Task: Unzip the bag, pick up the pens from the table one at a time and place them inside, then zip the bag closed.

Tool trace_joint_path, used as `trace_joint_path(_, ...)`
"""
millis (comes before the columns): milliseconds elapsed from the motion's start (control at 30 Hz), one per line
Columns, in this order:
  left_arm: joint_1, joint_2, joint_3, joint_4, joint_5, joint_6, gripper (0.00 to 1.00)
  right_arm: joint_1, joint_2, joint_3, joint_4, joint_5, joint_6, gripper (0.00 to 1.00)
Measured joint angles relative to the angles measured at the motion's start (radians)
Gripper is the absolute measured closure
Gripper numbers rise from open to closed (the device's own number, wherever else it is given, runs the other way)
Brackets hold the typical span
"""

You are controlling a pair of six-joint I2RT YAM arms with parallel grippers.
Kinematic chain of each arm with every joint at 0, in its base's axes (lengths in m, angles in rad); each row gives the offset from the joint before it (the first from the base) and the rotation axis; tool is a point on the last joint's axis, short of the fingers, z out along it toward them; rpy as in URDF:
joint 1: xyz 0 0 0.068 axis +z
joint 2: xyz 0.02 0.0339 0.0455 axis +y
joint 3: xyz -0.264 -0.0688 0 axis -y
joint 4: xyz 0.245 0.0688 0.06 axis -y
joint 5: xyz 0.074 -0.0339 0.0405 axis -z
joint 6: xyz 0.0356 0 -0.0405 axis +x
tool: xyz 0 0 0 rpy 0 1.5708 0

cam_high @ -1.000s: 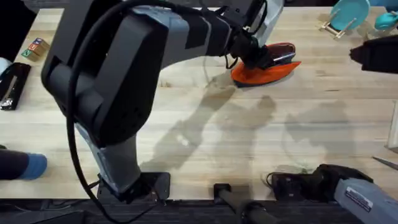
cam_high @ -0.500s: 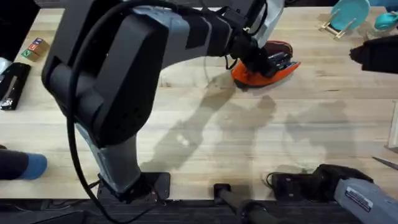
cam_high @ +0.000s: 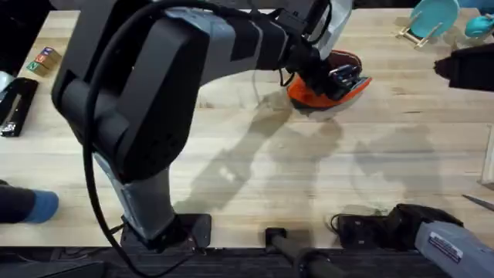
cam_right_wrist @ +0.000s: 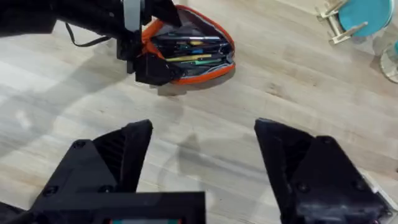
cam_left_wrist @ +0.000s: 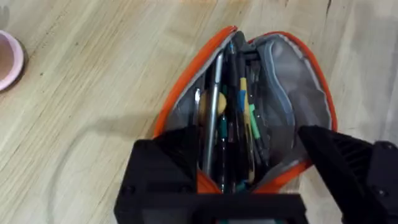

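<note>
The orange-red bag (cam_high: pixel 340 91) lies at the far middle of the table (cam_high: pixel 255 162) with its zipper open and its grey lining showing (cam_left_wrist: pixel 298 93). Several pens lie lengthwise inside it, among them a grey metallic one (cam_left_wrist: pixel 213 106) and a black one (cam_left_wrist: pixel 233 87). My left gripper (cam_left_wrist: pixel 245 143) is open and hangs over the bag's near end, one finger (cam_left_wrist: pixel 165 165) above its edge and the other beside it. From the right wrist view the bag (cam_right_wrist: pixel 193 46) and the left gripper (cam_right_wrist: pixel 149 62) lie ahead. My right gripper (cam_right_wrist: pixel 204 127) is open, high above bare wood.
Coloured toy blocks (cam_high: pixel 44 59) and a black stapler (cam_high: pixel 15 104) sit at the far left. A blue object (cam_high: pixel 42 205) is at the near left edge. A teal disc on a wooden stand (cam_high: pixel 431 17) stands at the far right.
The left gripper opened over the bag, and the bag's mouth stands wider. The right arm has not moved.
</note>
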Motion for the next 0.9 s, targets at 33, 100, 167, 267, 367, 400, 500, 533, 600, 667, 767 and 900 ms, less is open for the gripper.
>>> trace_joint_path(33, 0.0, 0.0, 0.0, 0.0, 0.0, 0.0, 0.007, 0.0, 0.0, 0.0, 0.0, 0.0, 0.0, 0.005)
trace_joint_path(100, 0.0, 0.0, 0.0, 0.001, 0.0, -0.001, 0.005, 0.0, 0.0, 0.0, 0.0, 0.0, 0.0, 0.005)
trace_joint_path(167, 0.0, 0.0, 0.0, 0.005, 0.0, -0.001, 0.005, 0.0, 0.0, 0.0, 0.0, 0.0, 0.0, 0.005)
trace_joint_path(267, 0.0, 0.0, 0.0, 0.008, 0.0, -0.001, 0.006, 0.0, 0.0, 0.0, 0.0, 0.0, 0.0, 0.006)
trace_joint_path(367, 0.0, -0.001, 0.0, 0.007, 0.0, -0.001, 0.007, 0.0, 0.0, 0.0, 0.0, 0.0, 0.0, 0.005)
trace_joint_path(400, 0.0, -0.003, 0.0, 0.005, 0.0, -0.001, 0.006, 0.0, 0.0, 0.0, 0.0, 0.0, 0.0, 0.005)
trace_joint_path(500, 0.002, -0.027, 0.0, -0.006, -0.001, -0.004, 0.006, 0.0, 0.0, 0.0, 0.0, 0.0, 0.0, 0.005)
trace_joint_path(533, 0.003, -0.041, 0.0, -0.009, -0.002, -0.006, 0.006, 0.0, 0.0, 0.0, 0.0, 0.0, 0.0, 0.005)
trace_joint_path(600, 0.008, -0.077, 0.0, -0.02, -0.005, -0.011, 0.006, 0.0, 0.0, 0.0, 0.0, 0.0, 0.0, 0.005)
trace_joint_path(667, 0.015, -0.118, 0.0, -0.042, -0.007, -0.015, 0.006, 0.0, 0.0, 0.0, 0.0, 0.0, 0.0, 0.006)
trace_joint_path(767, 0.03, -0.177, 0.0, -0.089, -0.009, -0.016, 0.006, 0.0, 0.0, 0.0, 0.0, 0.0, 0.0, 0.006)
trace_joint_path(900, 0.049, -0.226, 0.0, -0.169, -0.016, -0.02, 0.006, 0.0, 0.0, 0.0, 0.0, 0.0, 0.0, 0.006)
